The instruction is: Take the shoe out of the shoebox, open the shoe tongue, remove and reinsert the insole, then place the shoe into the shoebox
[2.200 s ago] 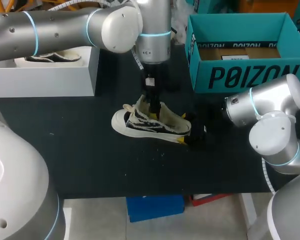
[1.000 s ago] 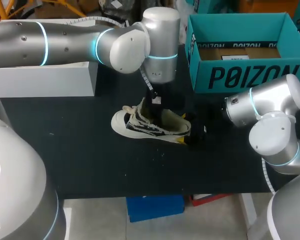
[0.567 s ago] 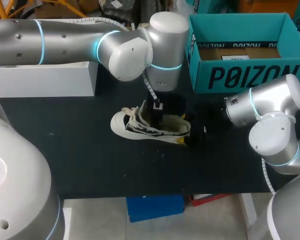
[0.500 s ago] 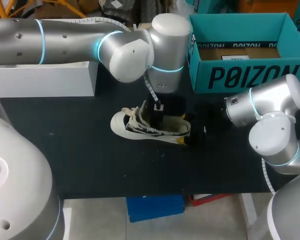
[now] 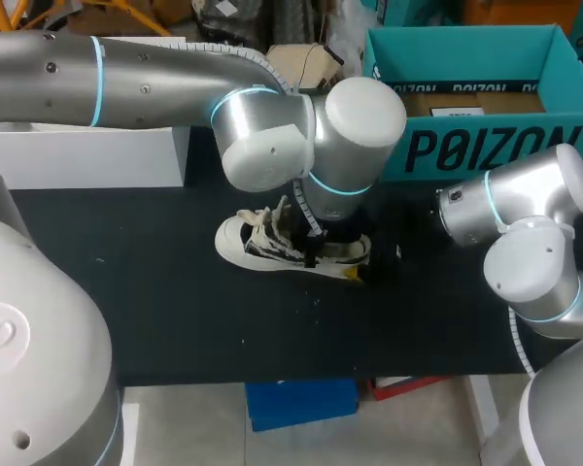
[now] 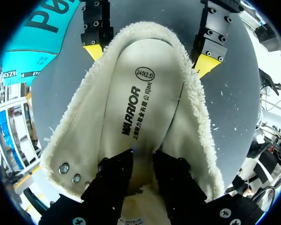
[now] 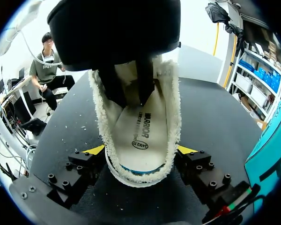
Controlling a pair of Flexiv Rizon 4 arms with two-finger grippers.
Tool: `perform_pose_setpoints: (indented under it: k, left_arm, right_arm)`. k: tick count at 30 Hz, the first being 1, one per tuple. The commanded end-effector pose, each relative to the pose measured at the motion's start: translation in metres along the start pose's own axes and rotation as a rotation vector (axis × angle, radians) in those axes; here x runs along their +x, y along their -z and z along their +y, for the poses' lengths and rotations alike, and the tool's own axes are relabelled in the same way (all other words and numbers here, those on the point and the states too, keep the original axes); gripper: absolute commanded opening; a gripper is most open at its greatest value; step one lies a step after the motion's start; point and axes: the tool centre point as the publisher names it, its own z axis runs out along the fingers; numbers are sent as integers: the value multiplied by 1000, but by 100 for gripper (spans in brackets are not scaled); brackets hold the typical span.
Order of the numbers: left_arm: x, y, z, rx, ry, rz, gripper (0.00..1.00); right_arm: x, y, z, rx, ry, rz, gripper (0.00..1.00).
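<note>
A cream and black fleece-lined shoe (image 5: 262,248) stands on its sole on the black table (image 5: 175,320), toe to the left. Its white insole (image 6: 140,103) lies flat inside. My left gripper (image 6: 143,159) reaches into the shoe's mouth with its dark fingers (image 6: 114,173) a little apart, tips resting on the insole and nothing pinched between them. My right gripper (image 7: 140,151) is at the heel, its yellow-tipped fingers (image 7: 96,150) pressing the heel from both sides. In the head view my left arm's wrist (image 5: 355,136) hides most of the shoe's opening.
The open teal shoebox (image 5: 486,146) stands at the back right, just behind the shoe. A white box (image 5: 87,155) stands at the back left. Small flecks of fleece (image 5: 306,296) lie on the table in front of the shoe.
My left arm has swung right and come lower over the shoe, pushing its fingers deeper inside. Those fingers have parted slightly. The right gripper and the shoe have stayed in place.
</note>
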Motion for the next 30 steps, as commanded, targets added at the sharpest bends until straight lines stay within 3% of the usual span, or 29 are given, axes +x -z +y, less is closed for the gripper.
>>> perform_pose_setpoints:
  k: [1,8,25,27,29,30]
  left_arm:
    - [5,-7,0,28,8,-186,24]
    - [2,-13,-7,37,31,-280,25]
    - [-18,-14,-6,120,40,-355,19]
    - [-20,-14,-7,131,31,-355,14]
    - [-21,-13,-7,135,29,-353,0]
    - [-22,-13,-8,140,25,-346,0]
  right_arm:
    - [0,-2,-3,2,-2,0,0]
    - [0,-2,-3,2,-2,0,0]
    - [0,-2,-3,2,-2,0,0]
    - [0,-2,-3,2,-2,0,0]
    - [0,-2,-3,2,-2,0,0]
    - [0,-2,-3,2,-2,0,0]
